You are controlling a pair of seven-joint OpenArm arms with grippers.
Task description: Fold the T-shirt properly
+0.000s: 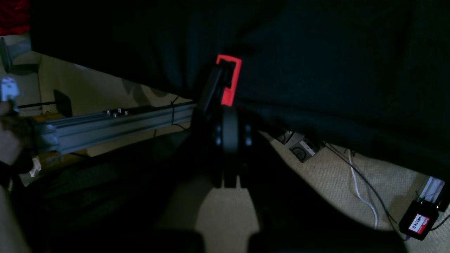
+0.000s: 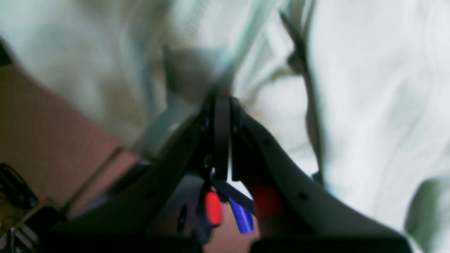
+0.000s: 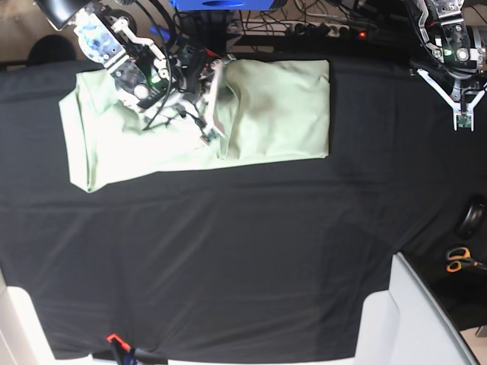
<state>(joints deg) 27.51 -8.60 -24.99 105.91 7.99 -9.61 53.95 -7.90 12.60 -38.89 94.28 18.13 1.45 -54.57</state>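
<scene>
The T-shirt [image 3: 274,110] lies spread across the far part of the worktop [image 3: 243,251], on the black cloth, its right portion flat and smooth, its left portion rumpled and doubled over with a crease running down the middle. The right gripper [image 3: 207,135] sits right on that crease, near the middle of the garment, and the right wrist view shows its jaws pressed together with pale green fabric bunched at the tips, so it is clamped on a fold of the T-shirt [image 2: 369,88]. That view is blurred, so exactly which edge is pinched cannot be told. Over at the other far corner, the left gripper [image 3: 461,120] hangs above bare black cloth, well apart from the garment, its jaws together and holding nothing; its wrist view shows only dark cloth, an aluminium rail [image 1: 105,124], a red clip [image 1: 230,79] and cables on a beige floor. A pair of orange-handled scissors [image 3: 460,260] lies off the worktop's edge, below the left gripper.
</scene>
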